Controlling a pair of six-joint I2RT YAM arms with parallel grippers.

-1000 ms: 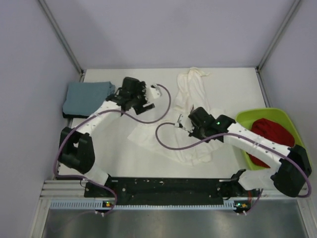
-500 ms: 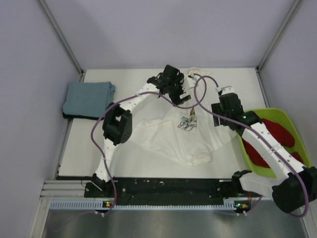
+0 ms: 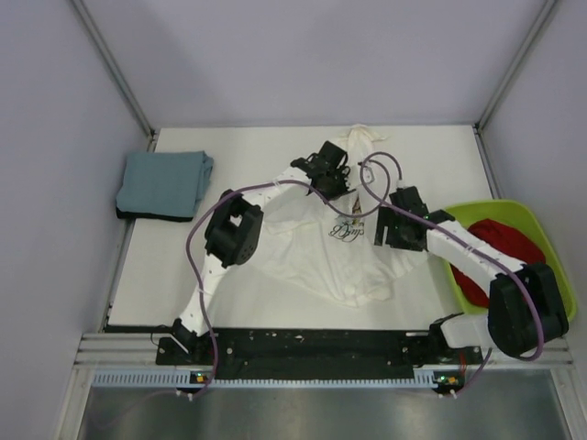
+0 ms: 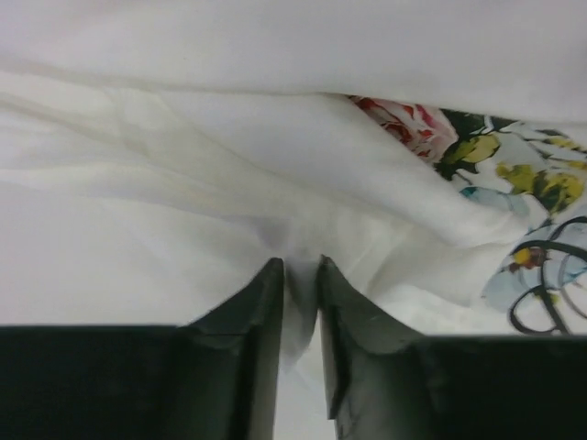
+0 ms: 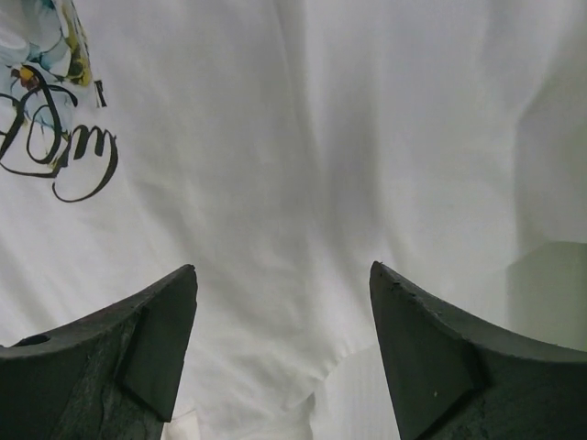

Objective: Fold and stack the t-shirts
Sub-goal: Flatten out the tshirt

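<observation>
Flatten the white flower-print t-shirt (image 3: pixel 303 261), crumpled under and ahead of both sets of fingers, then fold. Pull outward with the left gripper (image 4: pixel 300 275), nipped narrow on a cloth ridge between its fingers, and drop the wide-open right gripper (image 5: pixel 284 302) onto the plain cloth beneath it. Can't read the black cursive lettering (image 5: pixel 55 156) left of the right fingers; no brand seen.

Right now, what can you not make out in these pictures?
- Top view: the dark layer under the blue-grey shirt shows only an edge.
- Top view: the right arm covers part of the red cloth in the green bin.
- Wrist views: the print on the white shirt is cut off by frame edges; too small from above.
</observation>
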